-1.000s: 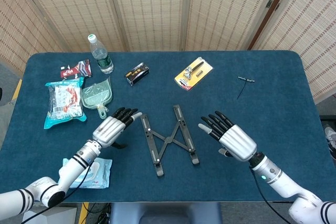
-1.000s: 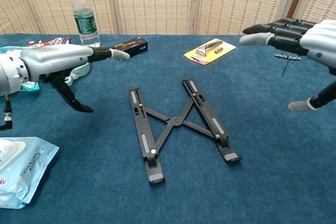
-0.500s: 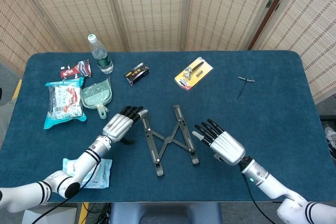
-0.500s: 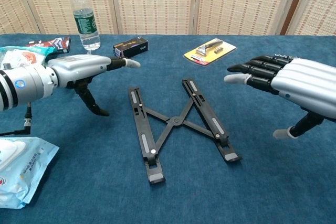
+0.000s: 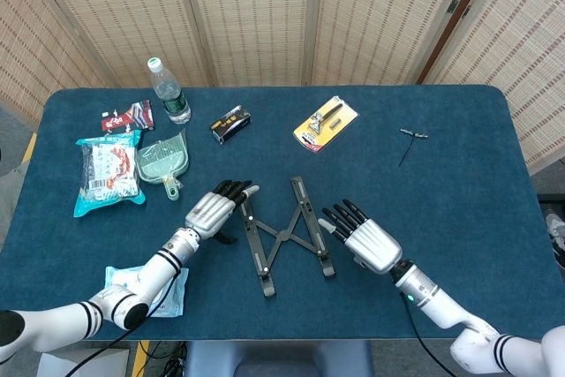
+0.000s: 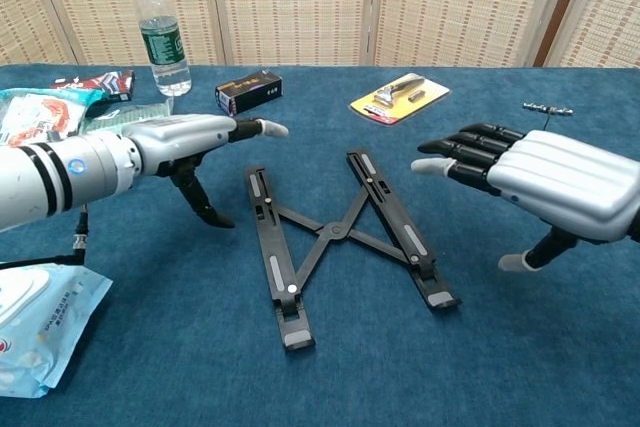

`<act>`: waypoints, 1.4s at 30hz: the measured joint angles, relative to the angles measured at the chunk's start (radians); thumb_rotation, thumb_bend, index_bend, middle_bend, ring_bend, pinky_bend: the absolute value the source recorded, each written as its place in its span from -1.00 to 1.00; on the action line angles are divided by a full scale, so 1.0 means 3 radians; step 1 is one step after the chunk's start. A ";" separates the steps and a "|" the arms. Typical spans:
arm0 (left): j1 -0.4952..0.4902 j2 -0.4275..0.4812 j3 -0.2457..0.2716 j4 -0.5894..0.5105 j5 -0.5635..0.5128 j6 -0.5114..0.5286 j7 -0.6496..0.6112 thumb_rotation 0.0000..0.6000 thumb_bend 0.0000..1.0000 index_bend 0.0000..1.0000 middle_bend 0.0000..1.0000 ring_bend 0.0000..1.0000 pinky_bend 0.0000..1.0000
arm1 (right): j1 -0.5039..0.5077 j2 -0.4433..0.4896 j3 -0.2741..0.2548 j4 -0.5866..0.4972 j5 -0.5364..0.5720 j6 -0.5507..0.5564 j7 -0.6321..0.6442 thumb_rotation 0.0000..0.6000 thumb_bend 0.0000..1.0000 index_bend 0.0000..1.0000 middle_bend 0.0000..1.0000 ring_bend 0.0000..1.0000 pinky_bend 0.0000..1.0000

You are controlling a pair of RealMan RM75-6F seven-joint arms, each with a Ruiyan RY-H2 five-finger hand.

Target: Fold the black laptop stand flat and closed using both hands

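While the black laptop stand [image 5: 284,234] lies spread open in an X shape on the blue surface [image 5: 459,183], nothing is held by either robot hand. The left robot hand [image 5: 214,209] is seen just beside the stand's left bar, flat, with its fingers straight and a little apart. The right robot hand [image 5: 362,235] is seen just beside the stand's right bar, also flat and empty. From the chest camera both look to be hovering a little above the surface, not touching the stand.

The stand looks hard and stiff, made of two long bars joined by thin crossed links. It is probably light, so it could slide on the cloth if pushed from one side only. Its bars look smooth, so fingers may slip. The best places to push are judged to be the outer sides of the two long bars, one for each robot hand, so the bars are squeezed together.

A clear water bottle [image 5: 168,90] with a white cap stands well behind the stand, to its left; how much water is in it cannot be told. A green scoop-shaped tray [image 5: 162,162] lies left of the stand and looks empty.
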 measured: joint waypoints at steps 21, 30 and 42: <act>-0.0016 -0.0046 0.0015 0.0139 -0.0099 -0.0063 -0.0164 1.00 -0.75 -1.00 -1.00 -1.00 -1.00 | 0.0099 -0.0600 0.0116 0.0594 0.0053 0.0097 -0.0030 1.00 -0.92 -1.00 -1.00 -1.00 -1.00; -0.0025 -0.0106 0.0028 0.0195 -0.0127 -0.0072 -0.0149 1.00 -0.75 -1.00 -1.00 -1.00 -1.00 | 0.0129 -0.0768 0.0136 0.0734 0.0061 0.0165 -0.0068 1.00 -0.92 -1.00 -1.00 -1.00 -1.00; -0.0042 -0.0187 0.0024 0.0286 -0.0159 -0.0104 -0.0177 1.00 -0.75 -1.00 -1.00 -1.00 -1.00 | 0.0162 -0.0884 0.0109 0.0853 0.0050 0.0207 -0.0098 1.00 -0.92 -1.00 -1.00 -1.00 -1.00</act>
